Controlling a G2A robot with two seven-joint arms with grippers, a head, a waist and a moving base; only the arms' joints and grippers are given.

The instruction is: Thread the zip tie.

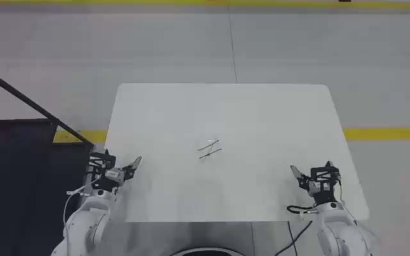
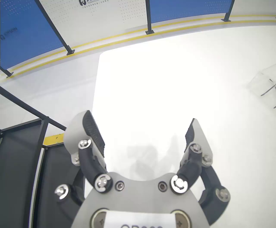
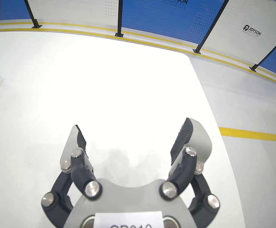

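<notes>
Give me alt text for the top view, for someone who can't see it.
Two thin black zip ties lie close together near the middle of a white table. The left claw and right claw sit open at its near corners, holding nothing.

table point(image 1: 256, 115): plain white | zip ties point(image 1: 209, 146): black | left gripper point(image 2: 139, 116): silver-grey plates, black links | right gripper point(image 3: 131, 122): same silver-grey and black | pads point(image 2: 94, 131): black, finely ribbed, on both | floor point(image 1: 160, 45): pale grey, with a yellow stripe point(image 1: 378, 134) | panels point(image 3: 161, 19): blue and white, dotted all over | posts point(image 3: 119, 17): black
</notes>
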